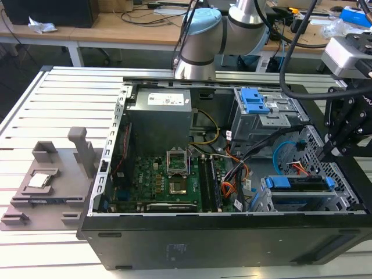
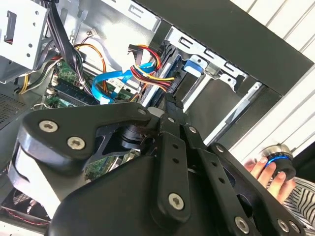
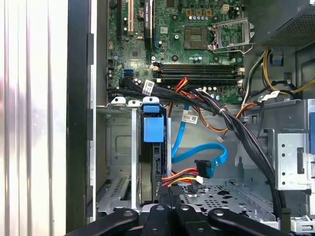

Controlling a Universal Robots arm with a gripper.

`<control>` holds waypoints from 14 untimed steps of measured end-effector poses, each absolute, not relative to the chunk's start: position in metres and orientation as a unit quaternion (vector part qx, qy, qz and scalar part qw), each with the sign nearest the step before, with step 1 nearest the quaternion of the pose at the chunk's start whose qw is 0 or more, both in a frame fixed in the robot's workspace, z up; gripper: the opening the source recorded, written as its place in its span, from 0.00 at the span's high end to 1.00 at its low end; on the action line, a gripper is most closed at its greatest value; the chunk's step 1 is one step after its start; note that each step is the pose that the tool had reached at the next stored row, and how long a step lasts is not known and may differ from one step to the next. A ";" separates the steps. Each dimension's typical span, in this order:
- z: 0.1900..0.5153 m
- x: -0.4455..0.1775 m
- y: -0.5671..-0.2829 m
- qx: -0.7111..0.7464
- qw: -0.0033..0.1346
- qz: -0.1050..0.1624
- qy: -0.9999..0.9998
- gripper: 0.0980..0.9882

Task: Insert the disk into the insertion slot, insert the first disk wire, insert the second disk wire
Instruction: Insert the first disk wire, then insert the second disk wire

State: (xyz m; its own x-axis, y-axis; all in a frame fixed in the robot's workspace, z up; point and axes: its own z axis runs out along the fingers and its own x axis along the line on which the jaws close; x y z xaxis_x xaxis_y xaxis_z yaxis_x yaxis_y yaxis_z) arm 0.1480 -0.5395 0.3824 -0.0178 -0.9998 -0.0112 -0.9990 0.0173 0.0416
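Observation:
The disk (image 1: 302,187), silver in its blue carrier, lies inside the insertion slot (image 1: 260,202) at the case's near corner on the exterior view's right. In the first wrist view the disk (image 3: 153,129) shows edge-on with its blue tab, between the slot's metal walls (image 3: 118,142). My gripper (image 3: 170,191) is shut, its tips right by a red, yellow and black wire bundle (image 3: 179,175) at the disk's end. A blue flat wire (image 3: 197,150) with a black plug hangs loose beside it. The second wrist view has the shut gripper (image 2: 171,101) below the same bundle (image 2: 147,66).
A taller grey cage with a blue latch (image 1: 254,100) stands behind the slot. The motherboard (image 1: 163,180) and power supply (image 1: 160,116) take up the case's left half in the exterior view. A grey fixture (image 1: 52,174) sits on the table at the exterior view's left. A hand (image 2: 268,172) holds a round knob.

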 end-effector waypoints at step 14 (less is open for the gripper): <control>0.383 0.148 -0.539 0.701 0.011 -0.019 -0.713 0.99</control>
State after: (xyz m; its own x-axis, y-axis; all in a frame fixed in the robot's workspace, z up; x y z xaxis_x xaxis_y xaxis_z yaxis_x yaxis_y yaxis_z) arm 0.1480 -0.5395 0.3830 -0.0178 -0.9998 -0.0112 -0.9990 0.0173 0.0416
